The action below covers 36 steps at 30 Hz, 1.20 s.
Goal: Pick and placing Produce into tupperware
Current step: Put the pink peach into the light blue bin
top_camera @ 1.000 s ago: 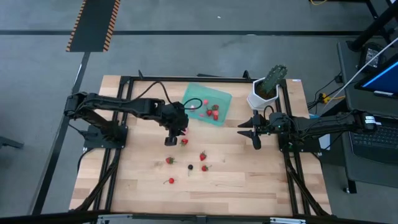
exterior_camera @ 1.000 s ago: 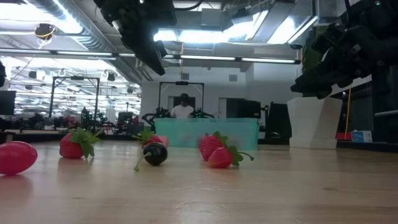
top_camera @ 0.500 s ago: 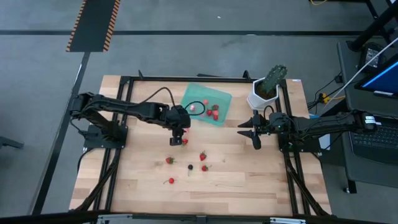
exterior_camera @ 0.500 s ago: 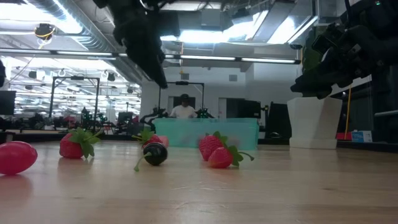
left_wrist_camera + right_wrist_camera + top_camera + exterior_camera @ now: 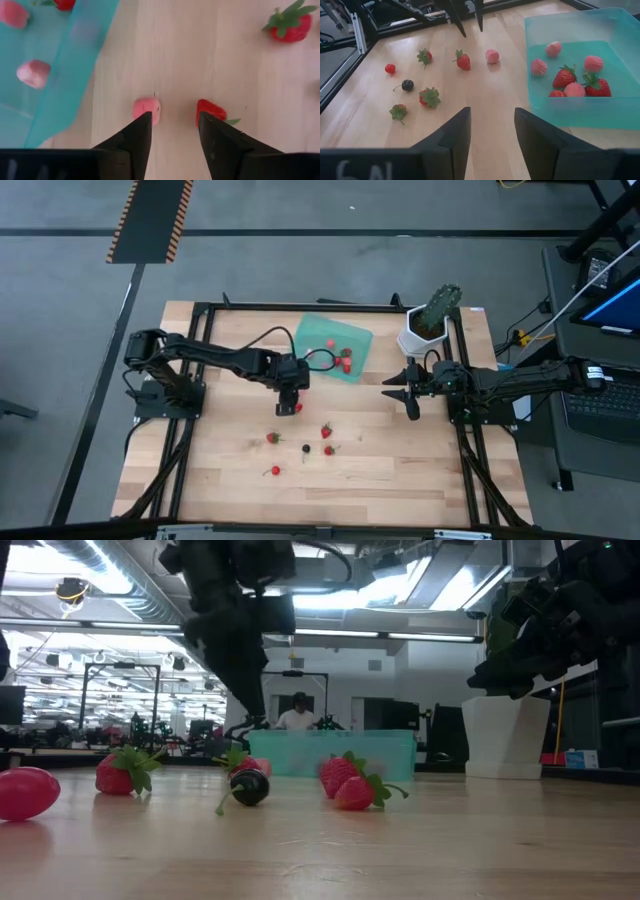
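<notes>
Surface (image 5: 400,470) of pale wood planks, framed by black rails on all four sides. Strip along the left rail bare; front strip also bare.

Left claw (image 5: 288,402) just off the near-left corner of the tupperware (image 5: 357,339), pointing down, fingers (image 5: 136,137) spread at a moderate gap, nothing between them. In the left wrist view, a pale pink berry (image 5: 146,108) lies at one fingertip and a red strawberry (image 5: 210,110) at the other, both on the wood, close beside the tupperware wall.

Loose Produce in a small scatter mid-surface, in front of the claw: strawberry (image 5: 271,438), small red piece (image 5: 275,471), dark blackish berry (image 5: 306,448), two more strawberries (image 5: 326,430) and (image 5: 329,450). Open wood all round this scatter.

Tupperware at the far edge, centre, translucent teal, shallow, rounded corners, set slightly askew. Inside: red strawberries (image 5: 564,77) with green tops and pale pink pieces (image 5: 538,66), bunched toward one end.

Right claw (image 5: 402,388) hovers near the right rail, well apart from the berries, fingers (image 5: 451,137) part open, empty. White pot with a green plant (image 5: 432,319) behind it at the far-right corner.
</notes>
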### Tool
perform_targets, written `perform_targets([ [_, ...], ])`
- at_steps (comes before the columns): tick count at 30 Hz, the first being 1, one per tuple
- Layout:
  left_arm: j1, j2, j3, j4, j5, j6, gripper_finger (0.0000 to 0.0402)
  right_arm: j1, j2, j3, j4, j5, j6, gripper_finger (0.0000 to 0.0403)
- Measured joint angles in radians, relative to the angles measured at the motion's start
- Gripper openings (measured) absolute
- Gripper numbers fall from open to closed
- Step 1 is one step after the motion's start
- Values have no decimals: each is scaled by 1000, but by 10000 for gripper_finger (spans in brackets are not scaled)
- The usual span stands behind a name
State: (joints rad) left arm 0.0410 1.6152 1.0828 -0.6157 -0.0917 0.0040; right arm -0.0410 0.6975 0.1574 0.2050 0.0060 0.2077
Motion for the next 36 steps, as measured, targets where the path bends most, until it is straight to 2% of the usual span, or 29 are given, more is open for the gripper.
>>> perform_targets([
  [13,31,105,0,8,0,1,154,0,0,0,0,0,0,154],
  [21,54,109,0,68,0,6,146,0,0,0,0,0,0,154],
  [36,71,109,0,67,23,4,143,0,0,0,0,0,1,154],
])
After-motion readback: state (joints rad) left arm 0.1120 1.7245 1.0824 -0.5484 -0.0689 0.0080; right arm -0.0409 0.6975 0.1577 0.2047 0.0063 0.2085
